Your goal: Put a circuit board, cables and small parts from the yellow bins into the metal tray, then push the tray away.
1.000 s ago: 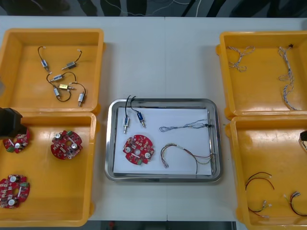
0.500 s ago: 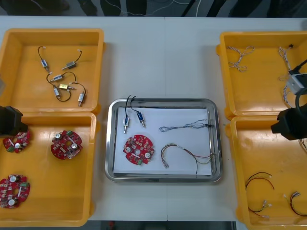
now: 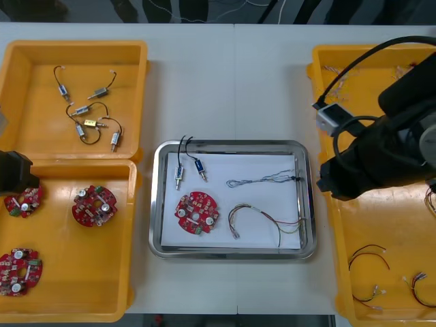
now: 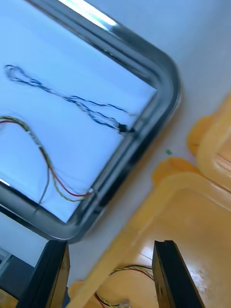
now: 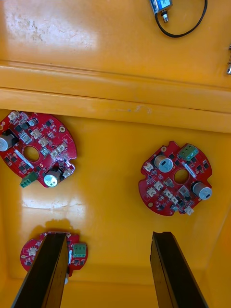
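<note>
Our right gripper (image 4: 110,276) had swung in, fingers wide and empty, over a smooth yellow plastic bin (image 3: 388,238) beside the shiny metal tray (image 3: 231,145) on the surface (image 3: 225,82). Inside the tray lay a round red circuit board (image 3: 197,212), thin twisted cables (image 3: 262,180) and small metal parts (image 3: 189,169). Our left gripper (image 5: 108,272) waited, wide too.

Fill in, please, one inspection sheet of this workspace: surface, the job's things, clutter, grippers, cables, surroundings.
Surface: light table carrying four yellow plastic bins, two at each side.
Job's things: shiny metal tray, white inside, holds one round red circuit board and two small metal parts.
Clutter: nothing seen.
Grippers: right gripper, fingers open, above the rim of the near right bin, beside the tray; left gripper, fingers open, above spare red boards.
Cables: twisted blue and white cable and red and yellow cable lie in the tray.
Surroundings: dark floor beyond the table's far edge.
</note>
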Controlling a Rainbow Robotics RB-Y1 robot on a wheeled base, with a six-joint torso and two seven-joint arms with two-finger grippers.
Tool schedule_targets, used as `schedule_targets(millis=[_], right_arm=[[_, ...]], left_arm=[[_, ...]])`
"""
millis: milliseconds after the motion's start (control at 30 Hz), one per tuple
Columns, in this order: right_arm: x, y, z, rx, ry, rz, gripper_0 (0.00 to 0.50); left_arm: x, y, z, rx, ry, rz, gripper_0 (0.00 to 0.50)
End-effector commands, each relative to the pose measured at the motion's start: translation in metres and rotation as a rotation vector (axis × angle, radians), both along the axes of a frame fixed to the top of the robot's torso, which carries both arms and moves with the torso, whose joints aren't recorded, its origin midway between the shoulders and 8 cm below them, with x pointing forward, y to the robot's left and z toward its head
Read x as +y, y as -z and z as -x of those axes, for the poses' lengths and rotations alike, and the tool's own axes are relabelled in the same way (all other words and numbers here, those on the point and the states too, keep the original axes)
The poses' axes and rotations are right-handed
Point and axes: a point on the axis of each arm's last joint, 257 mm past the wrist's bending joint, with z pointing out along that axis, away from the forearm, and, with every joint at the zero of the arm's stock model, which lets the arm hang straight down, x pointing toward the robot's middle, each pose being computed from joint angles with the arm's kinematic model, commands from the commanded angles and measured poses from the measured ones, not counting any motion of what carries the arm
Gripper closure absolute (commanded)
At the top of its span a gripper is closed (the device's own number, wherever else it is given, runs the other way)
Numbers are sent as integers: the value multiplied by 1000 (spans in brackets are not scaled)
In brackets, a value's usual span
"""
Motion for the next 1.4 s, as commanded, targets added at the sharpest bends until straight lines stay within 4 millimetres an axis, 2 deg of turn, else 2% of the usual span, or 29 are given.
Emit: schedule_targets(millis=[33,300,500,600,900,1100,1400], right_arm=[[53,-1,10,-23,-145,23,0],[98,22,25,23,-291,88,0],[139,31,27,-34,-463,149,0],[149,39,28,-58,-554,186,0],[161,74,48,-77,-799,340,0],[167,94,65,-22,-835,345,0],[179,112,73,-14,-857,382,0]], left_arm=[[16,-18,0,-39,28,-63,0],[16,-18,0,-39,28,-63,0],[16,-18,0,-39,28,-63,0],[16,-18,0,-39,28,-63,0],[16,-18,0,-39,28,-63,0],[16,-18,0,-39,28,-63,0],[16,-18,0,-39,28,-63,0]])
